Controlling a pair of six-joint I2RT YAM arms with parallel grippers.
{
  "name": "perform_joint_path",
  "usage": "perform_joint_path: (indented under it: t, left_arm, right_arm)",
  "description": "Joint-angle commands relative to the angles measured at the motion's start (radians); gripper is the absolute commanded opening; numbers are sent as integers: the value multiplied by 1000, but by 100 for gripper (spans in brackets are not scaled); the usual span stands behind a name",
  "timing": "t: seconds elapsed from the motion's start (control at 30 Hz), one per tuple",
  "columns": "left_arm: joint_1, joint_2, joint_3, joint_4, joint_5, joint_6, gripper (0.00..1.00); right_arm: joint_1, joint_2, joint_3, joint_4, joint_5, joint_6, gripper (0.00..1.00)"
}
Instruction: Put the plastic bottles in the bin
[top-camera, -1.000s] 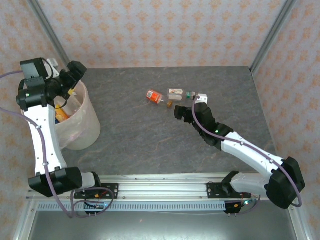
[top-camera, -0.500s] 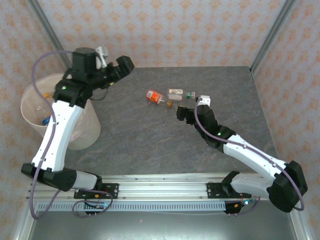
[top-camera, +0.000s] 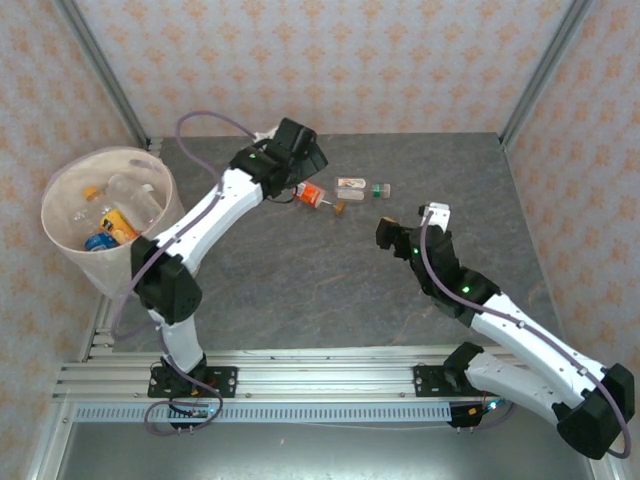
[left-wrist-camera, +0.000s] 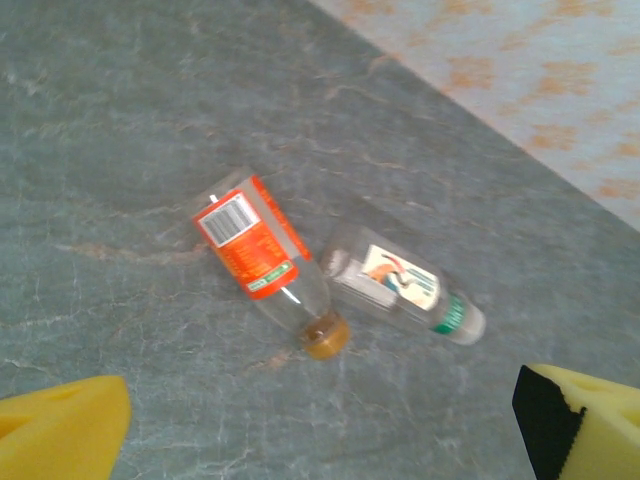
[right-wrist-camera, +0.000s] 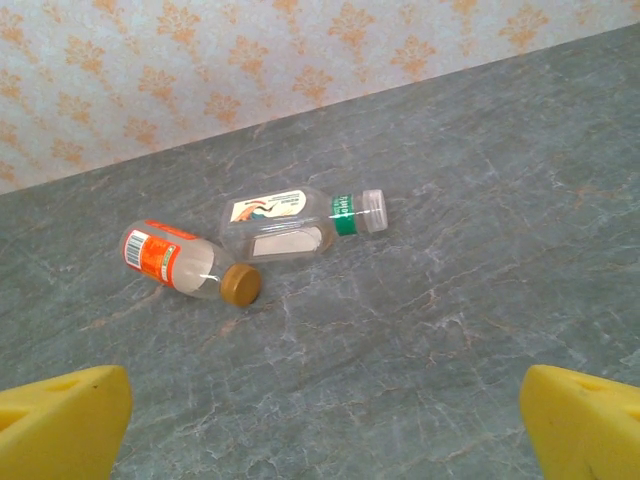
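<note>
You've got several bottles (top-camera: 108, 222), perhaps four, in the bin (top-camera: 100, 272), and two to go: the left gripper (top-camera: 303, 165) hangs wide open, empty, over the orange bottle (top-camera: 311, 194), the green-cap bottle (top-camera: 362, 187) just beside, the right gripper (top-camera: 392, 232) near, equally open and empty.

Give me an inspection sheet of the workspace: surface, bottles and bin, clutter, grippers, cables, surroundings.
Surface: grey stone-look table, no spills seen.
Job's things: orange-label bottle and white-label bottle on their sides, near each other, far middle; bin at the left edge holds several bottles.
Clutter: nothing seen.
Grippers: left gripper above that pair, fingers open, empty; right gripper facing them, open, empty.
Cables: purple cable loops off the left arm; second cable runs along the right arm.
Surroundings: patterned walls, metal frame posts.
</note>
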Motion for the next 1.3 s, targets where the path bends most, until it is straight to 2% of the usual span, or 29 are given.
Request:
perform_joint_path:
  t: [0.0, 0.13, 0.27, 0.4, 0.53, 0.73, 1.0, 1.27]
  left_arm:
    - [-10, 107, 70, -40, -98, -133, 100]
    - [-9, 275, 184, -86, -83, -192, 100]
    - [-8, 405, 299, -156, -140, -238, 100]
    - [-2, 473, 320, -147, -190, -280, 100]
    - [21, 553, 378, -167, -169, -296, 100]
    - [54, 656, 424, -109, -121, -278, 94]
    - [77, 663, 345, 5, -74, -183, 87]
    - [79, 568, 173, 109, -83, -79, 68]
  right_arm:
    - [-4, -42, -17, -56, 48, 11, 100]
    - [-5, -52, -26, -55, 45, 13, 99]
    - [-5, -52, -15, -65, 45, 9, 99]
    - [-5, -52, -11, -80, 54, 0, 99]
    - [-5, -52, -5, -98, 65, -4, 99]
    - [-5, -52, -10, -97, 69, -1, 99]
    - [-6, -39, -7, -89, 64, 3, 99]
    - [-6, -15, 0, -82, 52, 25, 99]
